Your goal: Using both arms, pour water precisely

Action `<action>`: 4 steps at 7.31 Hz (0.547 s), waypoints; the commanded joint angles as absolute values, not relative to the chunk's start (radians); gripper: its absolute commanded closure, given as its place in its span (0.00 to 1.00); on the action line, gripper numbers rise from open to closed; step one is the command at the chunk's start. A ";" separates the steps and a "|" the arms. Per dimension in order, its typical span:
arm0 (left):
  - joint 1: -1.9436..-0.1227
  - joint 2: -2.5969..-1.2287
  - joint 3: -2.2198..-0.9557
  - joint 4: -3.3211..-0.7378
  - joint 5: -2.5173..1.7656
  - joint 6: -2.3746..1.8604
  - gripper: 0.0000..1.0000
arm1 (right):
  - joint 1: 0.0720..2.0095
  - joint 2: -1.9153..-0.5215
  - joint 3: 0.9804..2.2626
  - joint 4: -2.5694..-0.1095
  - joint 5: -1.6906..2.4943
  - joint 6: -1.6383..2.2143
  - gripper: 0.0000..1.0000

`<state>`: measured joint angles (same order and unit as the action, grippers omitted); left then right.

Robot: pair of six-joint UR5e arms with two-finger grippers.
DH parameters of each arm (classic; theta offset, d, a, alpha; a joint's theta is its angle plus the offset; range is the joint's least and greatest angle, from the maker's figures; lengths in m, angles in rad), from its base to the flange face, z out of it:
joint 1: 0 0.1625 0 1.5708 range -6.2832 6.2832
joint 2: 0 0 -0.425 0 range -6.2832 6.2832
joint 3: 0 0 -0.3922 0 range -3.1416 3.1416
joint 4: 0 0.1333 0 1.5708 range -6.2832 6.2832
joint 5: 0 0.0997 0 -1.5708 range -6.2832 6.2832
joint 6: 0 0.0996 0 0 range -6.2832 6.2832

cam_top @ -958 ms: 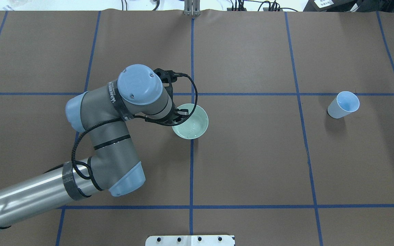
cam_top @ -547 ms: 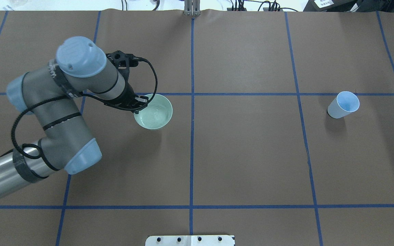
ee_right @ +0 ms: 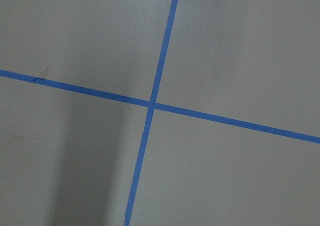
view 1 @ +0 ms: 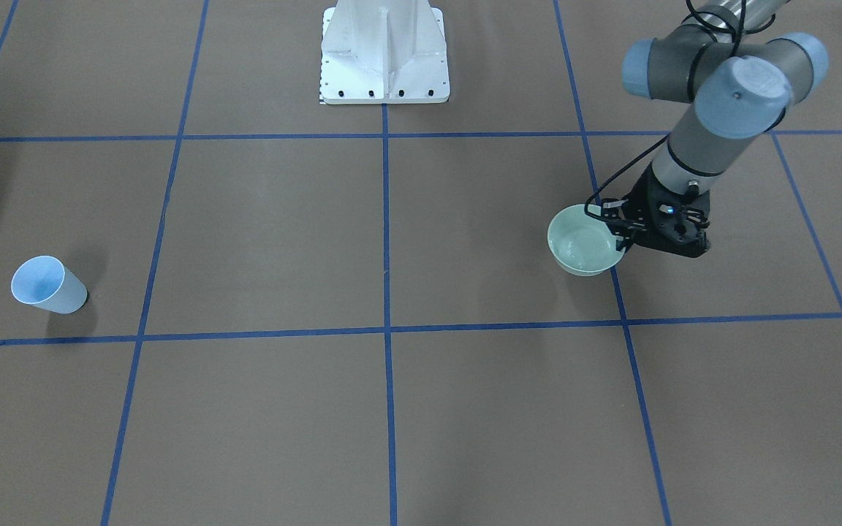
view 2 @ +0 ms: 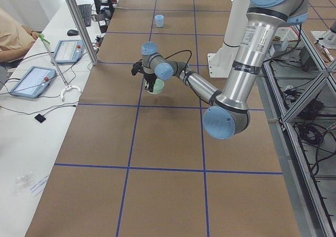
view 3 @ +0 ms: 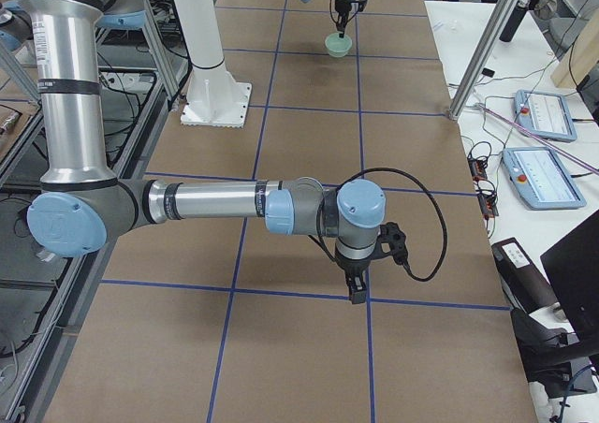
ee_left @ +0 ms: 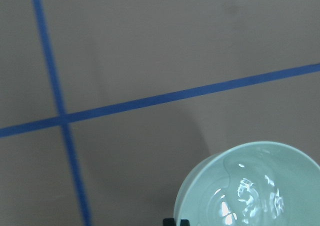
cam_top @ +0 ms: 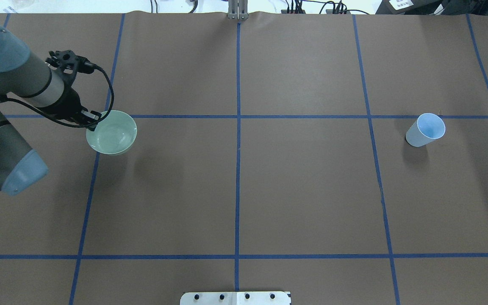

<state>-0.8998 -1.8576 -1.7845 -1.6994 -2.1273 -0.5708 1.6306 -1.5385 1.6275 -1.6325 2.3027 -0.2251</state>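
The left gripper (cam_top: 92, 120) was closed on the rim of the pale green bowl (cam_top: 130, 127), with one finger inside the rim and one outside. The bowl was upright, forward of the white pedestal (view 1: 384, 55) and well off to the robot's left of it. It was held clear of the brown table (cam_top: 303, 190). I could see no water inside this bowl, only bright glints on the bottom. The light-blue cup (cam_top: 426, 129) stood upright on the table, forward of the pedestal and far to the robot's right of it. The right gripper (view 3: 356, 292) pointed down over a blue tape line (view 3: 281, 293), well apart from the pedestal toward the table's right end. Whether its fingers were open or closed, I could not tell.
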 commanded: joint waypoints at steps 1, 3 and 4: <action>-0.974 -1.743 -1.778 -1.738 -2.166 -0.395 1.00 | 1.631 -1.539 1.629 -1.632 2.304 -0.225 0.00; -0.989 -1.683 -1.746 -1.822 -2.199 -0.353 1.00 | 1.631 -1.539 1.628 -1.629 2.303 -0.225 0.00; -1.011 -1.681 -1.702 -1.874 -2.232 -0.322 1.00 | 1.631 -1.539 1.629 -1.629 2.303 -0.225 0.00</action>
